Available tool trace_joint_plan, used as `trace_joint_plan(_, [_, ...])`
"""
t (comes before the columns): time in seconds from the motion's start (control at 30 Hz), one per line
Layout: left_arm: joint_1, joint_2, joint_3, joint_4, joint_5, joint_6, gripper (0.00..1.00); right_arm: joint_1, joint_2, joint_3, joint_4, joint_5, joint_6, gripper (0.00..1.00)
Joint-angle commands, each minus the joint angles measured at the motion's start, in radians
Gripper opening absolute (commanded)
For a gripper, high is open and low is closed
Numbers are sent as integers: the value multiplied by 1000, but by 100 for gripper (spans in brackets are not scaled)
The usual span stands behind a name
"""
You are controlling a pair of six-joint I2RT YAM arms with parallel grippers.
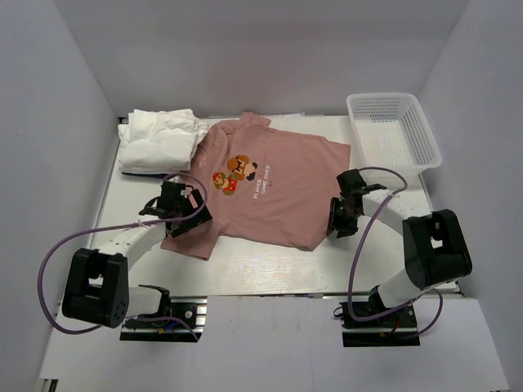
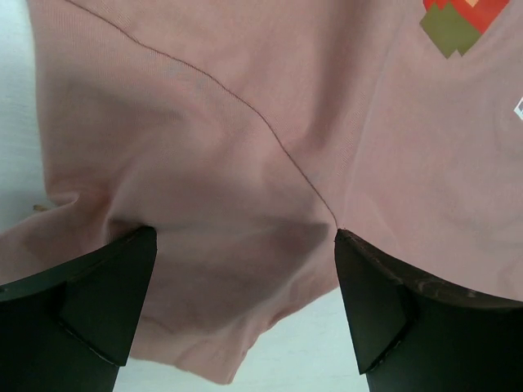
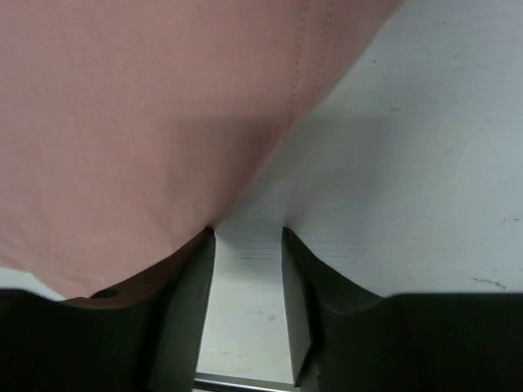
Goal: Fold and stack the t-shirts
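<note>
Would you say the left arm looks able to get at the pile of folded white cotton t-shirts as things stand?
Probably yes: the white pile sits at the far left, just beyond the left gripper, and nothing stands between them.

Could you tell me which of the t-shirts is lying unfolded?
The pink t-shirt with the game print, spread flat in the middle; the white t-shirts sit folded at the far left.

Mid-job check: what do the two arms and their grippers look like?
The left arm and right arm match: white links, bulky black joint housings. The left gripper and right gripper have blocky dark fingers. A purple cable loops beside each arm.
</note>
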Motion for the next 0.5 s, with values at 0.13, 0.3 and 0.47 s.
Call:
trace_joint_plan(0.13, [-16,6,-73,-121,-29,-149,100,-12,21,5,-18,141,40,20])
trace_joint_plan(0.3, [-16,-31,-188,-144,192,-187,100,-38,-18,-33,-45,175,32,6])
trace_joint_plan(0.47, [-34,-120,-229,-245,322,-212,100,-50,-93,-24,-12,68,8,30])
